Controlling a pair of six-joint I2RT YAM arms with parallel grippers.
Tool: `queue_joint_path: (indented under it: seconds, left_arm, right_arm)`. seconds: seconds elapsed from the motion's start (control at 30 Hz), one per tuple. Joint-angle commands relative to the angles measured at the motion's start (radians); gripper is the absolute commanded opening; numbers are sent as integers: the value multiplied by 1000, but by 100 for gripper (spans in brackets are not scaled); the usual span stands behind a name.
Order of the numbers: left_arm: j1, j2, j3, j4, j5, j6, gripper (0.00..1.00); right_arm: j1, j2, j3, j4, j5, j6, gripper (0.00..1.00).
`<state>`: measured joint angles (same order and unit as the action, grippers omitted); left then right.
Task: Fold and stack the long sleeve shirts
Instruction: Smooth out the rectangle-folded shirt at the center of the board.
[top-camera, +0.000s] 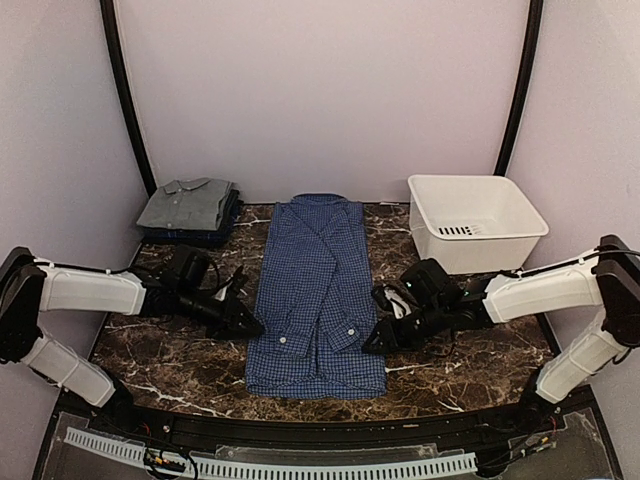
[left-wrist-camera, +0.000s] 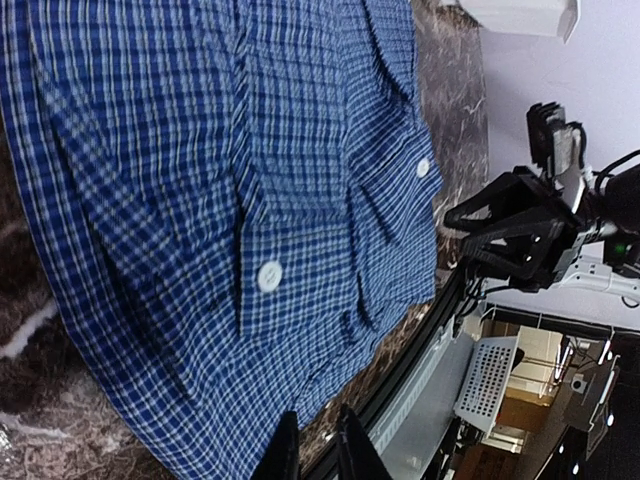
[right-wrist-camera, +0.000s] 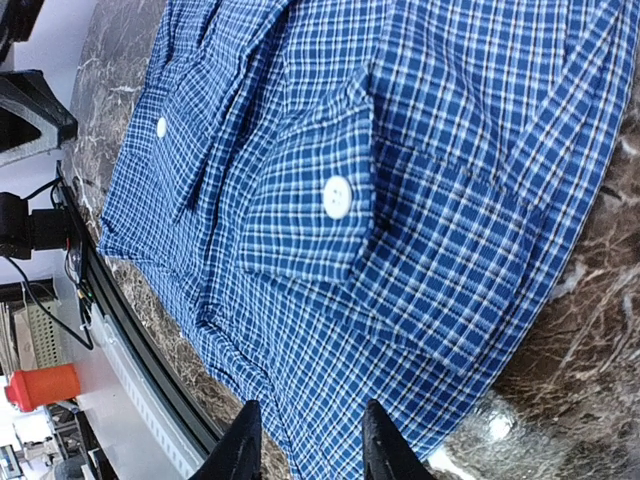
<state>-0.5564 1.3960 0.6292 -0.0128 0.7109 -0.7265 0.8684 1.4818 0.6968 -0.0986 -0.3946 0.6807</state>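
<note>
Lying flat on tbl (top-camera: 180, 372): blue shirt (top-camera: 318, 290)

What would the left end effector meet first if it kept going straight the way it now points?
Most likely the blue checked shirt, whose left edge lies just ahead of the left end effector; depth is unclear, so it may already be touching.

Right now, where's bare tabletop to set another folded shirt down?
Free: front-left marble between the left pincer and near edge; front-right likewise, below the right pincer. Narrow strip between blue shirt and white tub. Crowded: back-left, grey shirt.
</note>
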Motion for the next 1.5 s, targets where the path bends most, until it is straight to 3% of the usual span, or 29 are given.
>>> queue_joint_path:
  seconds: [0.0,0.27,0.57,0.83,1.07,1.27,1.47]
  left_arm:
    - [-37,3,-83,-49,36,7,12]
    - [-54,40,-165,-91,58,15,11]
    - [-57,103,-138,-231,-6,43,12]
    - [-57,-24,-20,-401,-12,64,24]
    - [-32,-28,76,-411,-74,101,29]
    - [66,51,95,-338,-61,142,36]
    - [72,167,121,-285,-63,180,40]
  right_arm:
    - [10,-40,-63,81,-59,57,31]
    - [37,-28,-167,157,-106,112,31]
    - [56,-20,-205,148,-123,115,31]
    - [56,-130,-169,4,-70,88,36]
    - [-24,-120,-135,32,-36,96,39]
    - [-91,-64,-150,152,-70,136,43]
    - [-131,6,-152,224,-98,158,46]
